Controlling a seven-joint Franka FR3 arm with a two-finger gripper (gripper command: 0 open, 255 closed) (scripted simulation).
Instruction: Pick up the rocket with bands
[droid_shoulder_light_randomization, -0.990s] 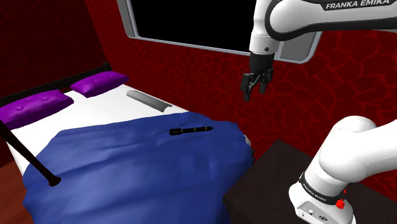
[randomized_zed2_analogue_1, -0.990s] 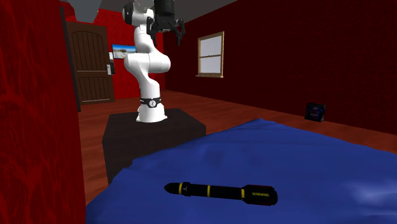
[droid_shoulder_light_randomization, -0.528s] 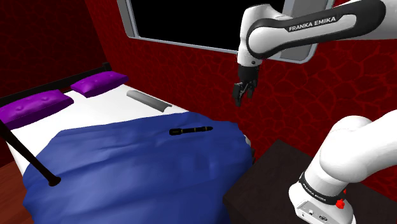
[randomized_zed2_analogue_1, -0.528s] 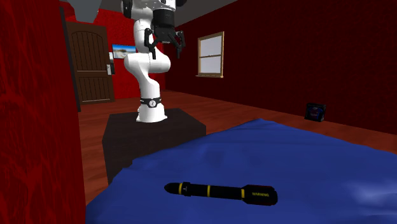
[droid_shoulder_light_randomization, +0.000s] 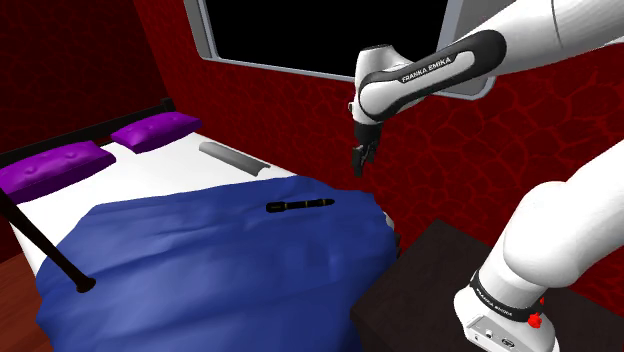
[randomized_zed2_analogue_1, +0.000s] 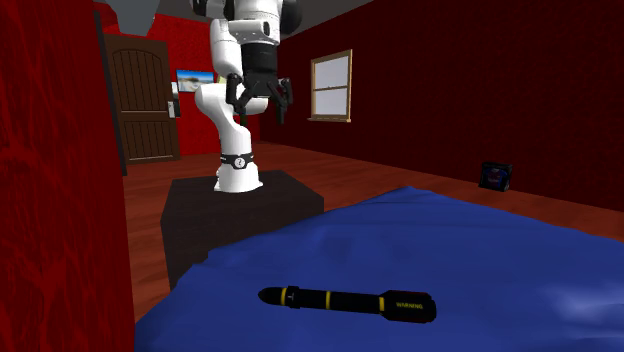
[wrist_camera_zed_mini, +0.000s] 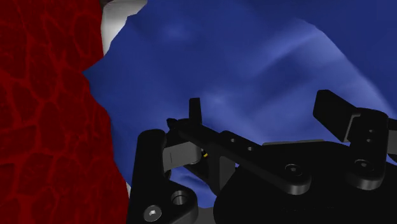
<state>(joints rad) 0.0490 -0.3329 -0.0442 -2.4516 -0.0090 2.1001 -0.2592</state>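
**A:** What does the shoulder view give, from its left to its right?

**B:** First there are two purple pillows (droid_shoulder_light_randomization: 58, 165) at the head of the bed. Then comes a blue blanket (droid_shoulder_light_randomization: 200, 265) that covers most of the mattress. On the blanket, near its far edge, the rocket (droid_shoulder_light_randomization: 299, 205) lies flat on its side, thin and black. To the right of it and higher, the gripper (droid_shoulder_light_randomization: 359, 162) hangs in the air before the red wall (droid_shoulder_light_randomization: 290, 105), well apart from the rocket. At the lower right is the dark stand (droid_shoulder_light_randomization: 410, 295).

**A:** Can you tell there how the gripper is?

**B:** Not well, because that view shows it from its narrow side. The second exterior view faces it more, and there the two fingers (randomized_zed2_analogue_1: 233, 95) stand apart with nothing between them. So it is released and grasps nothing.

**A:** What else does that view add?

**B:** From its left there is a brown door (randomized_zed2_analogue_1: 145, 100), then the white arm on the stand, then a window (randomized_zed2_analogue_1: 330, 87). The rocket is close in the foreground, low on the blanket. Here its yellow bands show: one near the rounded nose, another further back, and beside that some yellow lettering. In the shoulder view these are too small to read.

**A:** And the wrist view?

**B:** It looks past the parted fingers onto folds of the blue blanket, with the red wall beside the blanket's edge.
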